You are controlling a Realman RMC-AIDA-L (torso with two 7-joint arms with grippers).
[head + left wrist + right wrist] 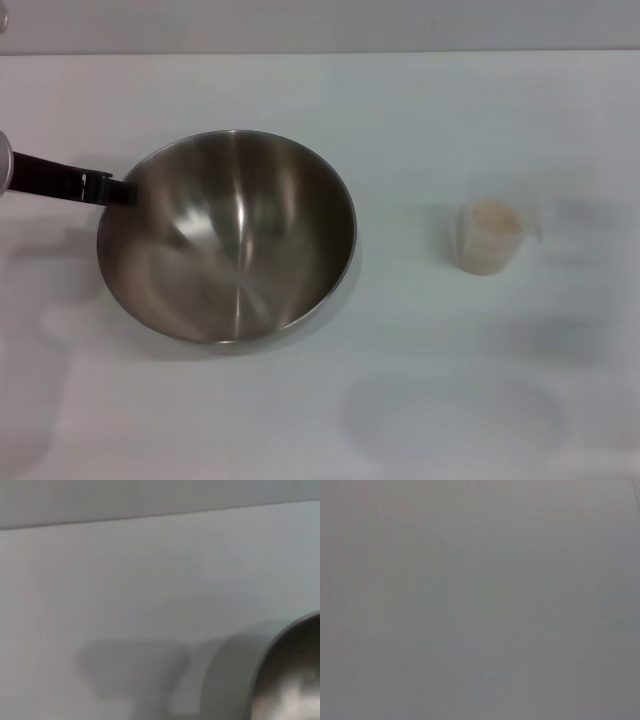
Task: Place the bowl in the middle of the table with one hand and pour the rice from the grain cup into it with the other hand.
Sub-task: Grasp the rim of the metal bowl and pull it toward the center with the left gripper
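The steel bowl (228,240) sits left of the middle of the white table (400,120); only part of its rim (235,675) shows in the left wrist view. My left gripper (118,190) reaches in from the left edge as a dark finger (60,180) and is part open at the bowl's left rim. The small clear grain cup (490,238) stands upright to the right, apart from the bowl, with pale rice (492,216) inside. My right gripper is out of view, and its wrist view shows only bare table (480,600).
The table's far edge (320,52) runs across the top of the head view. Bare tabletop lies between the bowl and the cup and along the front.
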